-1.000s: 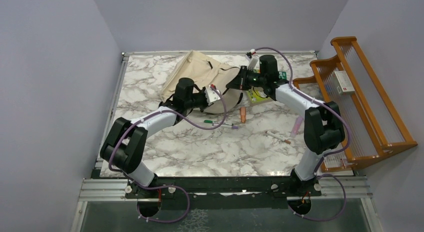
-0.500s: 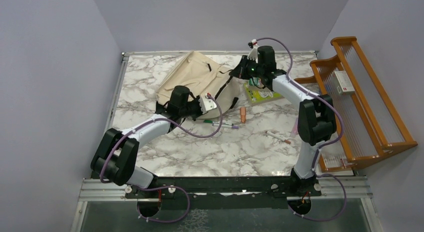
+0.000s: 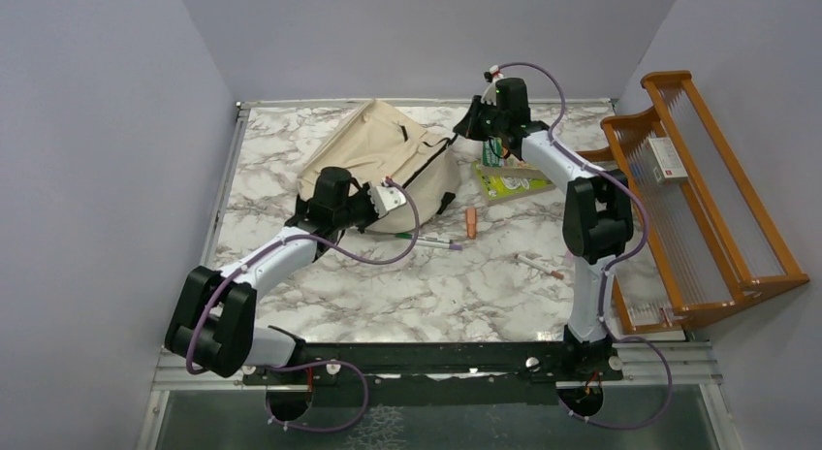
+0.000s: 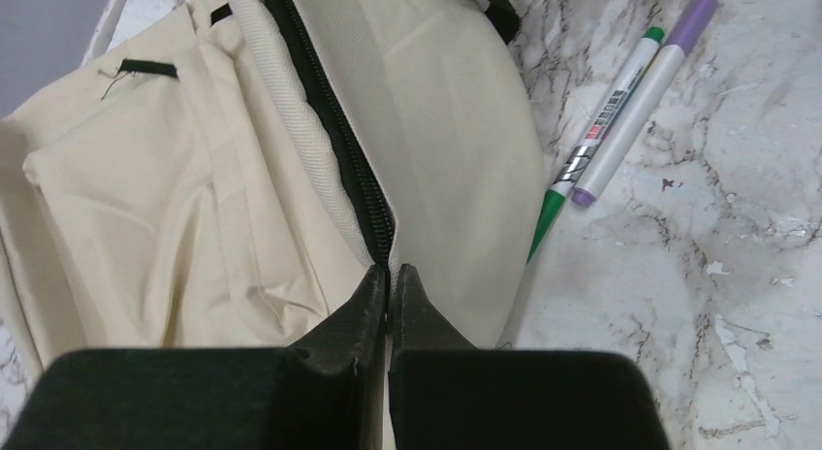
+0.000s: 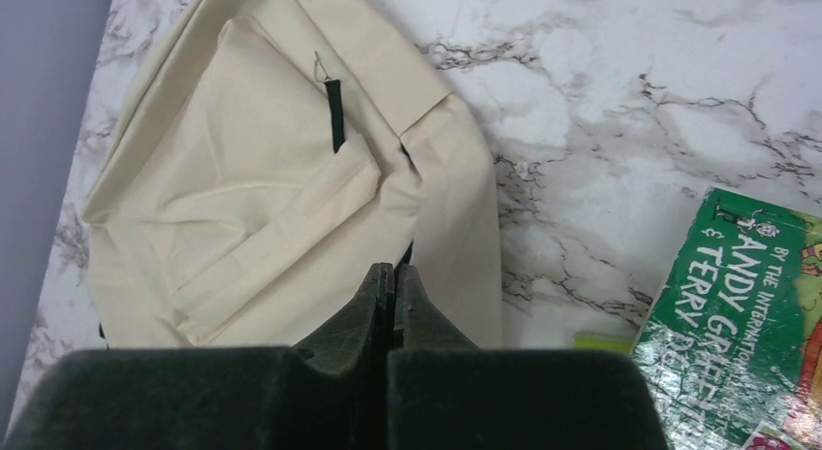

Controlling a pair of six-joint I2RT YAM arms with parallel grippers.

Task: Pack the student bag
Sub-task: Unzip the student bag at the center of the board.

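student bag (image 3: 380, 151): far-left part of the marble table (image 3: 407, 300). Cream fabric, creased and bunched, not lying flat. Black zipper (image 4: 334, 130) runs along the edge nearest my left arm. Black strap trails off its right side.

left gripper (image 4: 390, 273): jaws pressed together, no usable gap, tips at the near rim of the bag. The zipper track runs straight into the tips, so I read it as a pinch on the bag's zipper edge. Can't tell if it's the pull tab or just fabric in there.

right gripper (image 5: 393, 272): jaws also pressed tight, tips on a fold at the bag's far-right corner. The end of the black zipper sits just past the tips. Reads as clamped on the bag there. In the top view both arms reach in from opposite sides, with the bag between them.

Loose items, all off the bag:
- green-capped pen (image 4: 593, 130) and purple marker (image 4: 648, 86), side by side and touching, just beside the bag's near-right curve
- short orange-brown stick (image 3: 471, 222), near the pens on their right; can't tell what it is
- another pen (image 3: 539, 267), white, further right and nearer the arm bases
- green book (image 5: 751, 309), flat on a yellow-green book right of the bag and apart from it; cover shows "ANDY" and "TERRY"

Wooden rack (image 3: 722, 193) stands along the table's right edge, with a small white box (image 3: 667, 159) on it.
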